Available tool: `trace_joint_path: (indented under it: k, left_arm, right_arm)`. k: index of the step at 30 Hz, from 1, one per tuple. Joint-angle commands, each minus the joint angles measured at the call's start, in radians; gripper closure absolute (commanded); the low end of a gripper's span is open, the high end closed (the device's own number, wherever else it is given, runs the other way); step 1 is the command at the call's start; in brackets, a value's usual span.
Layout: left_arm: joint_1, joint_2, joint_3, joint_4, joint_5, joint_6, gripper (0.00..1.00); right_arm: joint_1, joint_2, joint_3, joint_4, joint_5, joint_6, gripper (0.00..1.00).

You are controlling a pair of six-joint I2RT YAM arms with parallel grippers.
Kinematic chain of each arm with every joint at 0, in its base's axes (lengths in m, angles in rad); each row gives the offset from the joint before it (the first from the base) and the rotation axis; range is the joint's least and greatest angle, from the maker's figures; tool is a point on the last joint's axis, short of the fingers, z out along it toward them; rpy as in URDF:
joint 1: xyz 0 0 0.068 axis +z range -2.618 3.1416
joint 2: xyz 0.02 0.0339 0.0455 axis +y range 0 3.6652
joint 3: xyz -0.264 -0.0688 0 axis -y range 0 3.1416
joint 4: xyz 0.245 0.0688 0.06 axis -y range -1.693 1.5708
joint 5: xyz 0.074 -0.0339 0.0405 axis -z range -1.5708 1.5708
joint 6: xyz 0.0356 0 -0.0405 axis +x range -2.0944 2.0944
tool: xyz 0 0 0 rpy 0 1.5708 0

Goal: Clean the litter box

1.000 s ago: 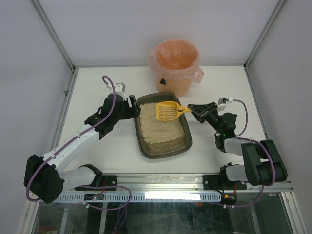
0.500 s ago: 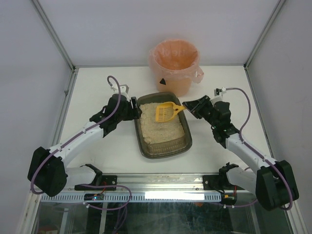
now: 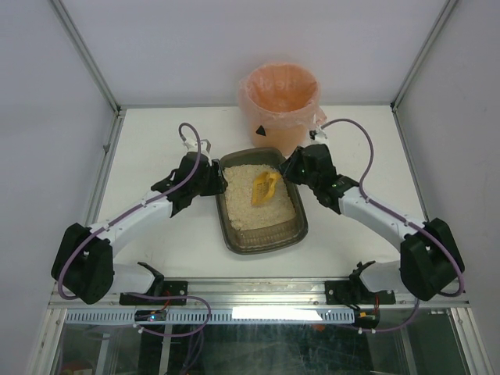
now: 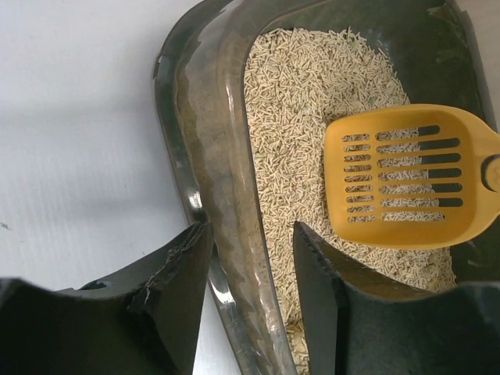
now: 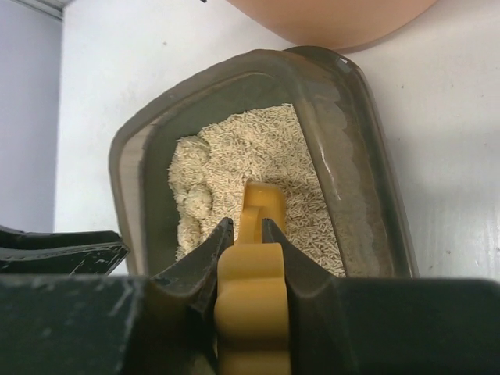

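Observation:
The litter box (image 3: 262,244) is a dark translucent tray of beige litter at the table's middle. My left gripper (image 3: 212,178) is open and straddles the tray's left wall (image 4: 205,156), one finger outside and one over the litter, with a gap showing on the inner side (image 4: 251,228). My right gripper (image 3: 291,170) is shut on the handle of the yellow slotted scoop (image 3: 264,188), which tilts down into the litter near the middle of the tray (image 4: 414,176). In the right wrist view (image 5: 246,225) the scoop (image 5: 262,207) points into the litter beside a pale clump (image 5: 195,199).
A round bin with a pink liner (image 3: 280,101) stands just behind the tray, its base showing in the right wrist view (image 5: 336,19). White table surface (image 3: 156,133) lies left and right of the tray, with frame posts at the corners.
My right arm has swung left and down, carrying the scoop from above the litter into it. My left gripper has stayed at the left wall while its arm shifted.

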Motion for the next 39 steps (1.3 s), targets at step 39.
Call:
trace_joint_path:
  k: [39]
  left_arm:
    - [0.007, 0.097, 0.055, 0.025, 0.038, 0.022, 0.59]
  right_arm:
    - [0.132, 0.324, -0.186, 0.67, -0.124, 0.335, 1.0]
